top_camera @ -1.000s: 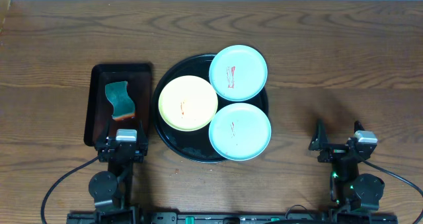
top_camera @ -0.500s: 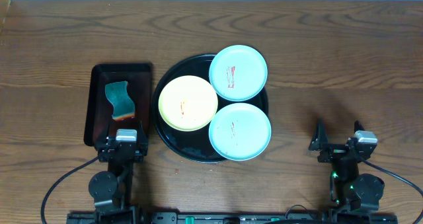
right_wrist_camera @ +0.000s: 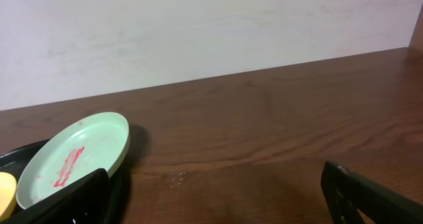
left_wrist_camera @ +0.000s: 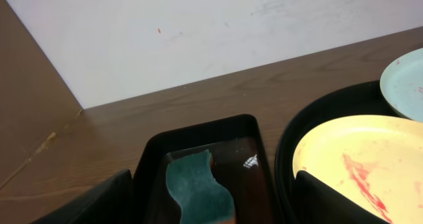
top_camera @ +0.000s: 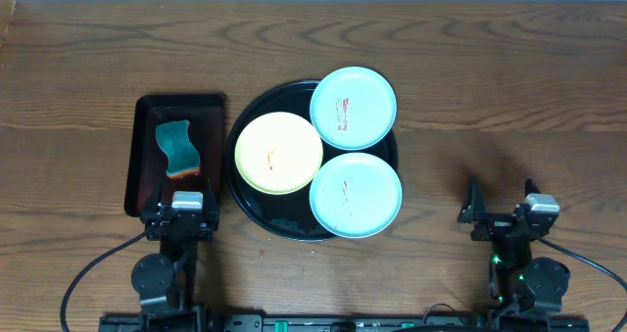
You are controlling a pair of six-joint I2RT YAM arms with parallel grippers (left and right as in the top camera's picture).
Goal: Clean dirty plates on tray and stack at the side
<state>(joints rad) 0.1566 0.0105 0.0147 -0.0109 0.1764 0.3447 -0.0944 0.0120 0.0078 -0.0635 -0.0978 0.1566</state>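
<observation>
The round black tray (top_camera: pixel 257 214) holds three plates with red smears: a pale yellow plate (top_camera: pixel 278 153) at the left, a mint-blue plate (top_camera: pixel 353 108) at the back right and a mint-blue plate (top_camera: pixel 356 195) at the front right. The yellow plate (left_wrist_camera: pixel 360 164) and tray rim (left_wrist_camera: pixel 310 115) show in the left wrist view; a mint-blue plate (right_wrist_camera: pixel 73 158) shows in the right wrist view. My left gripper (top_camera: pixel 182 211) is open and empty at the front left, over the near end of the rectangular tray. My right gripper (top_camera: pixel 502 213) is open and empty at the front right.
A dark reddish rectangular tray (top_camera: pixel 147 112) lies left of the round tray with a teal-and-orange sponge (top_camera: pixel 177 148) in it; the sponge (left_wrist_camera: pixel 198 194) also shows in the left wrist view. A pale wall bounds the table's far edge.
</observation>
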